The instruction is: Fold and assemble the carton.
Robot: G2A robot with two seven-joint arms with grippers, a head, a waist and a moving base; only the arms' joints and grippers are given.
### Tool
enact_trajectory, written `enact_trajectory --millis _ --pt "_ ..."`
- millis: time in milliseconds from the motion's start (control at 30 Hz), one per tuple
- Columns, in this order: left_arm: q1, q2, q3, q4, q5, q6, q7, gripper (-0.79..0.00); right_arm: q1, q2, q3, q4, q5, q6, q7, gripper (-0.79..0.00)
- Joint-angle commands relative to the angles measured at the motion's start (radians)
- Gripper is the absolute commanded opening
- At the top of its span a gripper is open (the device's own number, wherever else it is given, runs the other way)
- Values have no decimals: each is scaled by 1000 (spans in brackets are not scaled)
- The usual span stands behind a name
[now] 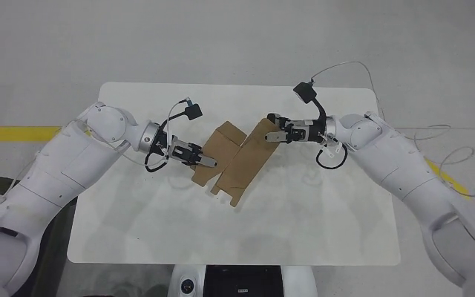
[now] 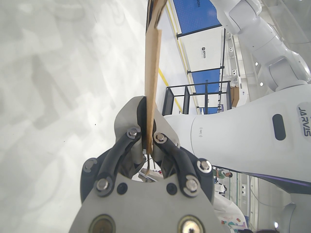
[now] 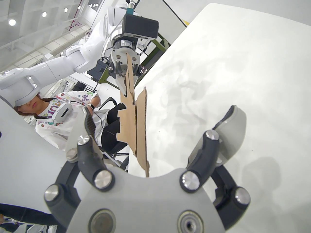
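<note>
A flat brown cardboard carton (image 1: 236, 159) is held above the middle of the white table (image 1: 319, 223), its flaps unfolded. My left gripper (image 1: 208, 160) is shut on the carton's left edge; in the left wrist view the cardboard (image 2: 152, 78) runs edge-on out from between the closed fingers (image 2: 126, 117). My right gripper (image 1: 270, 136) is at the carton's right end and stands open. In the right wrist view the carton (image 3: 136, 127) sits between its spread fingers (image 3: 230, 122) without either pad touching it.
The white table has bare surface in front of and behind the carton. A person sits beyond the table's edge in the right wrist view, with a white device at their chest.
</note>
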Motion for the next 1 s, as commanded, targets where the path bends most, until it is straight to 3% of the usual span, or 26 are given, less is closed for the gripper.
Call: enact_trajectory --millis 0,100,967 --pt "3 -2 -5 0 4 2 -2 -785 15 4 -36 -4 14 -3 -3 0" --pt "6 -5 -12 1 8 4 -4 -785 34 8 -78 -21 33 -3 -3 0" --pt "6 -5 -12 1 8 4 -4 -785 34 8 -78 -21 33 -3 -3 0"
